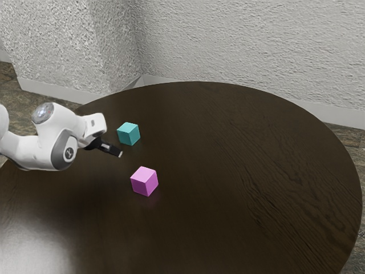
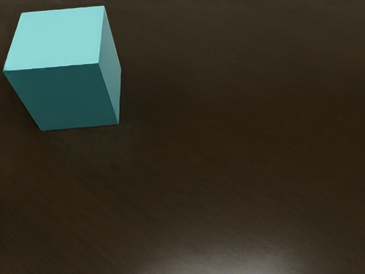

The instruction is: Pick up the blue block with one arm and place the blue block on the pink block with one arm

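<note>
The blue block (image 1: pixel 128 133), a teal cube, sits on the dark round table (image 1: pixel 239 171) toward the exterior view's left. In the wrist view the blue block (image 2: pixel 63 68) rests on bare wood a short way off from my hand. The pink block (image 1: pixel 144 181) stands nearer the front, apart from the blue one. My gripper (image 1: pixel 114 151) hovers low over the table, just to the exterior view's left of the blue block and up-left of the pink block. It touches neither block and holds nothing.
The white arm (image 1: pixel 51 142) comes in from the exterior view's left edge. Textured grey walls (image 1: pixel 228 40) stand behind the table. Bare tabletop stretches across the exterior view's right half out to the rounded rim (image 1: pixel 348 228).
</note>
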`<state>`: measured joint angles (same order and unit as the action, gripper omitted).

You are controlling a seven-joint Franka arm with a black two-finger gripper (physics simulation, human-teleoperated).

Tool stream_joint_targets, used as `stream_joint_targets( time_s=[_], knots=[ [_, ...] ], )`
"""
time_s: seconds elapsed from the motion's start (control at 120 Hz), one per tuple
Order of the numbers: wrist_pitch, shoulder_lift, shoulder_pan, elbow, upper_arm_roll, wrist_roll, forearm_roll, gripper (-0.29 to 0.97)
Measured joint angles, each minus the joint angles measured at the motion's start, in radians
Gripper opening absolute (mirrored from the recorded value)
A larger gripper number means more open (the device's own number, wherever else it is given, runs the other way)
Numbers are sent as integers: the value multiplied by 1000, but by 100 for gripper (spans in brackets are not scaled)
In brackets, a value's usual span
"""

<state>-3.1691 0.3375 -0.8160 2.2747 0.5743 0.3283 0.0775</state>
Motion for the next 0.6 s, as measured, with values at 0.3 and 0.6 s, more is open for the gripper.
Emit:
stream_joint_targets(
  time_s=[0.3,0.6],
  knots=[
    [-244,249,30,-166,-46,44,28,64],
    [-313,427,76,-356,-99,69,90,64]
  ],
)
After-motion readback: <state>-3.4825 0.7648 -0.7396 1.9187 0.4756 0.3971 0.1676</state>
